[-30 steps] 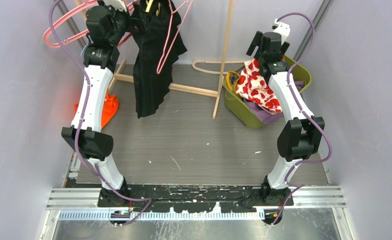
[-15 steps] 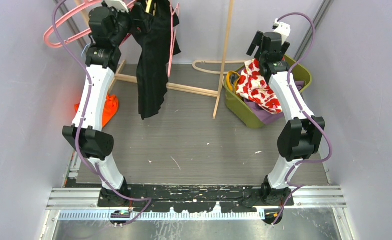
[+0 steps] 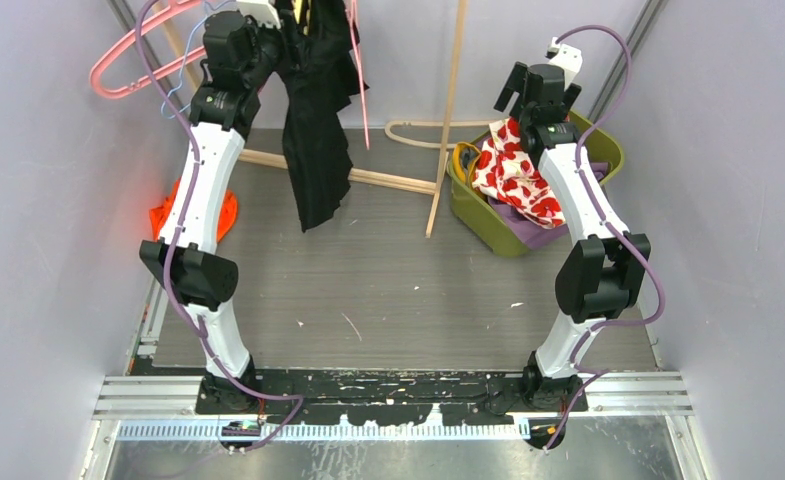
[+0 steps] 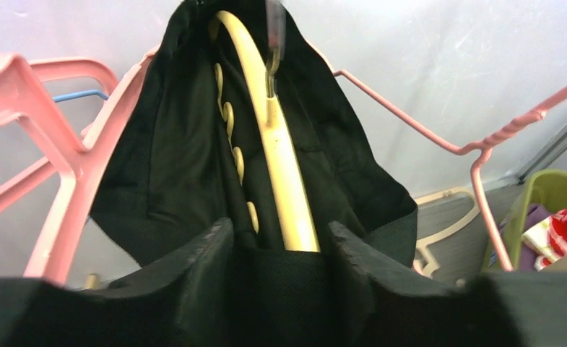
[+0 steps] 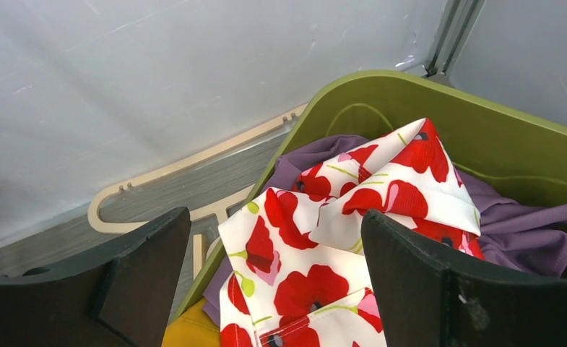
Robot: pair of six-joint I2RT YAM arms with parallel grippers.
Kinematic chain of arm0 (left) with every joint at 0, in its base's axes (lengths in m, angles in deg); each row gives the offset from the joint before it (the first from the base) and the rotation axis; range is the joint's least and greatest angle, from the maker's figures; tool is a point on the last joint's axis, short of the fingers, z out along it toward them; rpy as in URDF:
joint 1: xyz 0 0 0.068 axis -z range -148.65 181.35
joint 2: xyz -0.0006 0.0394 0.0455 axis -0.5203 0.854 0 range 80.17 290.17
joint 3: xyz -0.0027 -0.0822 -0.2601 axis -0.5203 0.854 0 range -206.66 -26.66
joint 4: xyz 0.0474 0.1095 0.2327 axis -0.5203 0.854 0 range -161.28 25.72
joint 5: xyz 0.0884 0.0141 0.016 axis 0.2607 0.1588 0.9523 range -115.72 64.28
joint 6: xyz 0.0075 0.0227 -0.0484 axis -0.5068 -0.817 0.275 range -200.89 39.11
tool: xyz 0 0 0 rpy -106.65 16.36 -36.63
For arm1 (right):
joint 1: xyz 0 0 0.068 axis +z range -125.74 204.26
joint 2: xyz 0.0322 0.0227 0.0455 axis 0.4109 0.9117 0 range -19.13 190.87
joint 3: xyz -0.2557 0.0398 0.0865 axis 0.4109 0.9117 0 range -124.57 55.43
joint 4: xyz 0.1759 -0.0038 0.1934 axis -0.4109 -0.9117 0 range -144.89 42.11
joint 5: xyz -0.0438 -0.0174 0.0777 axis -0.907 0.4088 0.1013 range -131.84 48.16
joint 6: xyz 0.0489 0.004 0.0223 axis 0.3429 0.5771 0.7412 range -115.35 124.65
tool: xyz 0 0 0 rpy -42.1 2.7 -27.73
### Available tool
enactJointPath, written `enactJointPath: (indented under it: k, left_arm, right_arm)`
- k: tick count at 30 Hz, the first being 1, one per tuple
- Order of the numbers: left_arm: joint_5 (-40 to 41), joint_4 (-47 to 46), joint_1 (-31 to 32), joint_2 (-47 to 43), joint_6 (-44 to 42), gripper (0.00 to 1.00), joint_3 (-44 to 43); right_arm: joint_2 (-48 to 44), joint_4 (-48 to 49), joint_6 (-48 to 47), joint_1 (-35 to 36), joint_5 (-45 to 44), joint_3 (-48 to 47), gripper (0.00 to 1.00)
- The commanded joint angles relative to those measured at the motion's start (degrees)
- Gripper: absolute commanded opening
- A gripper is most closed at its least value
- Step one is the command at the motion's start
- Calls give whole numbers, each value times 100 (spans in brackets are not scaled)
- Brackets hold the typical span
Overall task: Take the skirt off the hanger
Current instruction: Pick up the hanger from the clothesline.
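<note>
Against the far wall (image 3: 408, 60), left side, the black skirt (image 3: 318, 150) hangs straight down from its cream hanger (image 4: 287, 181), waistband between the narrowed jaws of my left gripper (image 4: 280, 231); whether they pinch it, I can't tell.

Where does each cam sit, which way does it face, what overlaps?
Top external: above, behind the bases, looking down on the table; left arm, right arm show.
Left wrist: faces the hanging black skirt and its cream hanger; left tool at bottom.
Right wrist: looks down into the green bin; right tool open.
Shared: skirt in top and left wrist.
</note>
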Motion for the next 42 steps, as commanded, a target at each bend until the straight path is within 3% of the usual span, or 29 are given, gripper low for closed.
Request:
enactJointPath:
  k: [1,3,4,10,15,21,25,42]
  left_arm:
    - [315,321,-61,91,-413,35,-135]
    - [311,187,-57,26,-470,3,-100]
    - [309,86,-62,-10,-507,0,-32]
    - [209,-766,-221,-21,-565,0,403]
    - [167,-2195,-375,0,-88,0,787]
    - [90,-2851,-443,237,273,0,214]
    - [72,-3286,-440,24,376,0,340]
    - [-151,-3241,-441,-1000,-5,0,462]
  right_arm:
    - [-77,269,26,-50,-55,-128,93]
    - [-68,269,44,-49,-38,-136,93]
    - [-67,271,55,-49,-27,-141,93]
    - [-111,243,111,-51,2,-102,92]
    - [-146,240,122,-50,18,-78,92]
    - [-192,273,55,-57,-26,3,92]
    - [-171,284,45,-58,-39,22,93]
    - [47,198,245,-60,88,-124,92]
